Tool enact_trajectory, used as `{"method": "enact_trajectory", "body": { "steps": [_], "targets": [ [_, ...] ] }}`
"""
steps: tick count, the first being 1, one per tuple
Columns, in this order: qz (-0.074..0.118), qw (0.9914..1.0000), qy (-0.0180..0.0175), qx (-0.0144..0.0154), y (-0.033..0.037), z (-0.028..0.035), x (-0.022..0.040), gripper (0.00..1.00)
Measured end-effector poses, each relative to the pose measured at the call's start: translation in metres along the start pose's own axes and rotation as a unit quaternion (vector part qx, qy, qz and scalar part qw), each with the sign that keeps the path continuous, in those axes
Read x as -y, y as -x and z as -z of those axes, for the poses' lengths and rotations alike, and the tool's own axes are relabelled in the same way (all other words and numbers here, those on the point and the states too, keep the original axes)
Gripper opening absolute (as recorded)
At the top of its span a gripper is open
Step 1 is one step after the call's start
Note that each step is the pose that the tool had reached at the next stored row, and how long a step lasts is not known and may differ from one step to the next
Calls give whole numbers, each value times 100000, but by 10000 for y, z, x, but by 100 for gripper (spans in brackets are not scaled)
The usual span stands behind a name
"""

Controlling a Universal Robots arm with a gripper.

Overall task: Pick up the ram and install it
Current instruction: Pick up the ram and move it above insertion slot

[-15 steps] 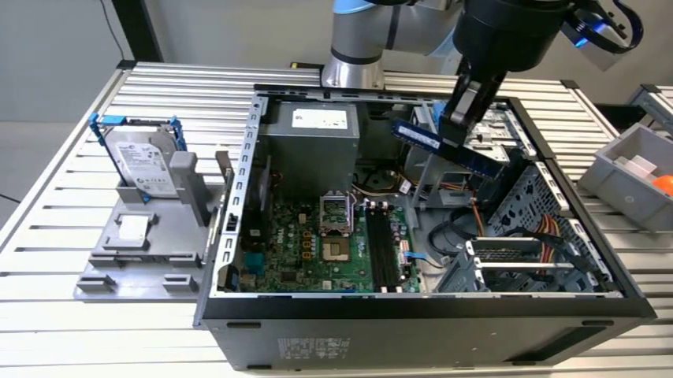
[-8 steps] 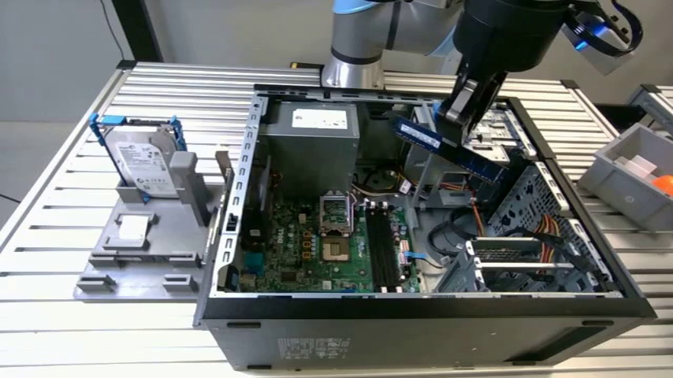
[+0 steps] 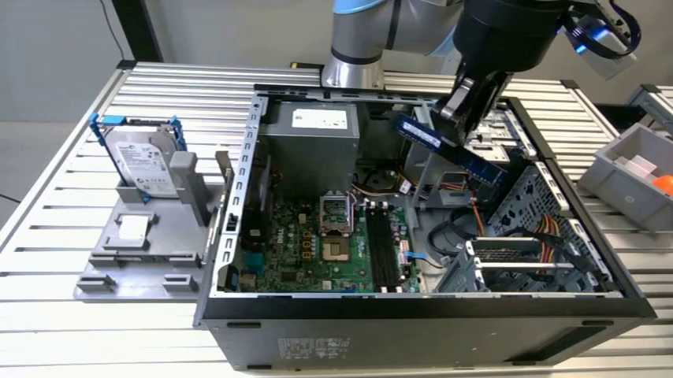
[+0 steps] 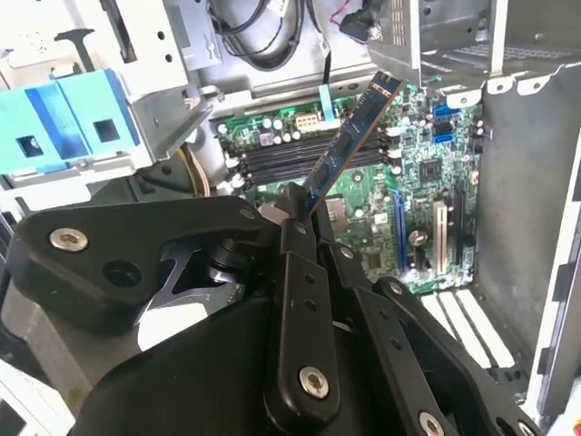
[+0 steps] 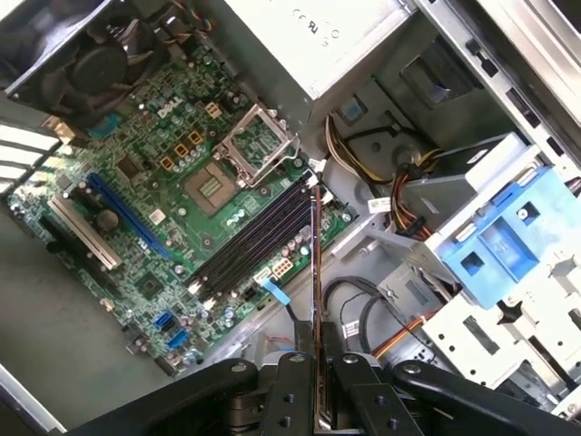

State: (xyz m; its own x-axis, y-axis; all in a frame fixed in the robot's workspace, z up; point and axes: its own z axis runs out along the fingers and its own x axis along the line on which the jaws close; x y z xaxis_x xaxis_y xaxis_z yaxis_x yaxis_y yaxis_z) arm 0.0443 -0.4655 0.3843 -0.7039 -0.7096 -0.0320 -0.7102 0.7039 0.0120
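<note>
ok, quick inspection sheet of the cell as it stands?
Surface: ribbed metal table, carrying an open black computer case.
Job's things: long thin blue ram stick, tilted, in the air above the green motherboard; long black memory slots look empty.
Clutter: silver hard drive in blue frame propped on a grey plastic stand beside the case.
Grippers: black tool shut on the middle of the ram stick.
Cables: orange, yellow and red wire bundle inside the case, by the drive cage.
Surroundings: grey plastic bin at the exterior view's right.
</note>
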Motion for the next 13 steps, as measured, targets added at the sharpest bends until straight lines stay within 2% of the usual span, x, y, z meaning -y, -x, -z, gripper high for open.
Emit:
{"method": "enact_trajectory", "body": {
  "steps": [6,13],
  "targets": [
    [-3249,99947,-105,37,0,0,0,0],
    [-7015,99753,-225,84,0,0,0,0]
  ]
}}
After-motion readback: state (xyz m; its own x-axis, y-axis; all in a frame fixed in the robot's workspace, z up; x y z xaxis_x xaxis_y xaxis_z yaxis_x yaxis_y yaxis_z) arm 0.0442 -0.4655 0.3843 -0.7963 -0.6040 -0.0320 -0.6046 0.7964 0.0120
